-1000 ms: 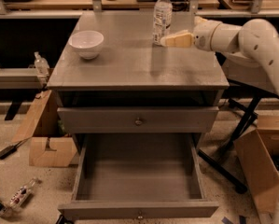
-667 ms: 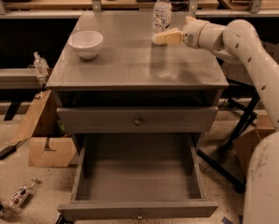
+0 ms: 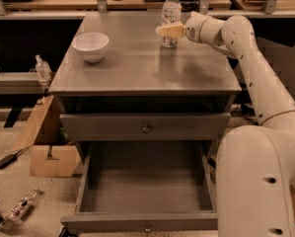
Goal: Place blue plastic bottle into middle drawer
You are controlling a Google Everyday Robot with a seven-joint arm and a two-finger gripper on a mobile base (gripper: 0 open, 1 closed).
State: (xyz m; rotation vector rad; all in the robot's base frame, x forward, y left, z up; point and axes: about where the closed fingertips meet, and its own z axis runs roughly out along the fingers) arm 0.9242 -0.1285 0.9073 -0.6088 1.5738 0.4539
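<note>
The blue plastic bottle (image 3: 171, 6) is clear with a white cap and stands upright at the back of the grey cabinet top (image 3: 137, 68). My gripper (image 3: 167, 31) reaches in from the right and overlaps the bottle's lower half at label height. The bottle's base rests on the cabinet top. The middle drawer (image 3: 147, 222) is pulled wide open below, and its inside shows nothing in it. The upper knobbed drawer (image 3: 146, 128) is shut.
A white bowl (image 3: 91, 45) sits on the cabinet top at the left. My arm's body (image 3: 258, 181) fills the lower right beside the open drawer. A pump-top bottle (image 3: 42, 69), a cardboard box (image 3: 51, 157) and a red-labelled bottle (image 3: 22, 207) lie at the left.
My gripper has moved left and toward the back, from in front and to the right of the bottle to right against it. The bottle has not moved.
</note>
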